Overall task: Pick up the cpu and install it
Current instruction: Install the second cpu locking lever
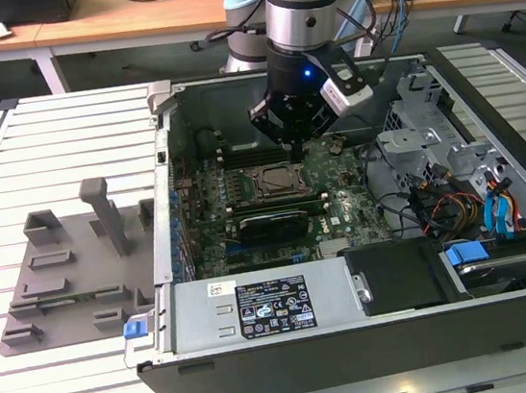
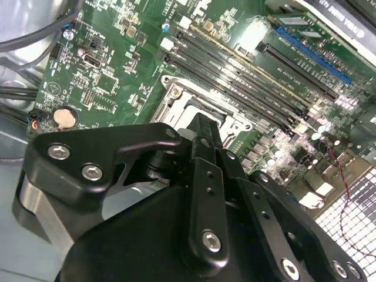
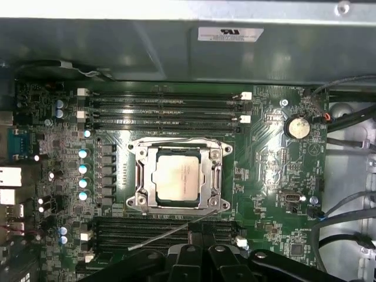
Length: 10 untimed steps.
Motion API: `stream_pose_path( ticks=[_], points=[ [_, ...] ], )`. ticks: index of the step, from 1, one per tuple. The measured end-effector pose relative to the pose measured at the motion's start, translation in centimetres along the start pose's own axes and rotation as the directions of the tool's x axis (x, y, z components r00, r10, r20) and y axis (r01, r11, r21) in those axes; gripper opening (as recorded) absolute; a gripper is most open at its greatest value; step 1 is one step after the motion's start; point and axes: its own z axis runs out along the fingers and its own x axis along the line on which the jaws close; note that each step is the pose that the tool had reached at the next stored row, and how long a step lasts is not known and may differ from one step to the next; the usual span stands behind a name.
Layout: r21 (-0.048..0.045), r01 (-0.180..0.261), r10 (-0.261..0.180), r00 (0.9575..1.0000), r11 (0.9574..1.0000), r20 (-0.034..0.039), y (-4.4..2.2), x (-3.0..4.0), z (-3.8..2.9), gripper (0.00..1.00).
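One arm's gripper [image 1: 296, 134] hangs over the green motherboard [image 1: 337, 208] inside an open computer case [image 1: 359, 339] that lies on a slatted white table [image 1: 52, 137]. In the first wrist view, the cpu [image 3: 179, 176], a flat square chip with a pale silvery top, sits in the metal-edged socket frame [image 3: 138, 202] at the board's centre, its top face unobstructed. The gripper [image 3: 202, 254] appears in that view as a black linkage at the picture's edge, just beside the socket and apart from the chip, touching nothing. In the second wrist view the gripper [image 2: 202, 132] shows its black fingers [image 2: 205, 147] drawn together with nothing between them, their tip hovering above the socket frame [image 2: 176, 94]; the chip itself is hidden there behind the gripper body. Count: one cpu, one socket frame, one round coin battery [image 3: 297, 126] on the board, and two banks of long dark memory slots [image 3: 161, 108] flanking the socket, one bank on each side. In the exterior view, one grey plastic tray [image 1: 69, 270] with upright posts lies on the table outside the case, toward the exterior view's left, well apart from the arm. Bundled cables [image 1: 458, 205] and blue-tabbed drive bays [image 1: 469, 252] occupy the case on the exterior view's right.
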Motion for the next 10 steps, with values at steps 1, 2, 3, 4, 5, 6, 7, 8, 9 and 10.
stream_pose_path(
  ticks=[1,2,3,4,5,6,7,8,9,10],
  points=[
    [0.0,0.0,0.0,1.0,1.0,0.0,-0.21,0.0,0.01,0.11],
    [-0.0002,0.0,0.0,1.0,1.0,0.0,-0.35,0.01,0.03,0.11],
    [-0.0015,0.0,0.0,1.0,1.0,0.0,-0.5,0.01,0.05,0.11],
    [-0.0111,0.0,0.0,1.0,0.9999,0.0002,-0.72,0.04,0.07,0.11],
    [-0.0254,0.0,0.0,1.0,0.9997,0.0005,-0.92,0.11,0.1,0.11],
    [-0.0374,0.0,0.0,1.0,0.9993,0.0008,-1.05,0.17,0.11,0.11],
    [-0.0485,0.001,-0.001,1.0,0.9988,0.001,-1.17,0.24,0.13,0.11],
    [-0.0596,0.001,-0.001,1.0,0.9982,0.0013,-1.32,0.33,0.14,0.11],
    [-0.0683,0.001,-0.001,1.0,0.9977,0.0015,-1.51,0.42,0.16,0.11],
    [-0.082,0.001,-0.001,1.0,0.9966,0.0018,-2.05,0.56,0.21,0.11]
  ],
)
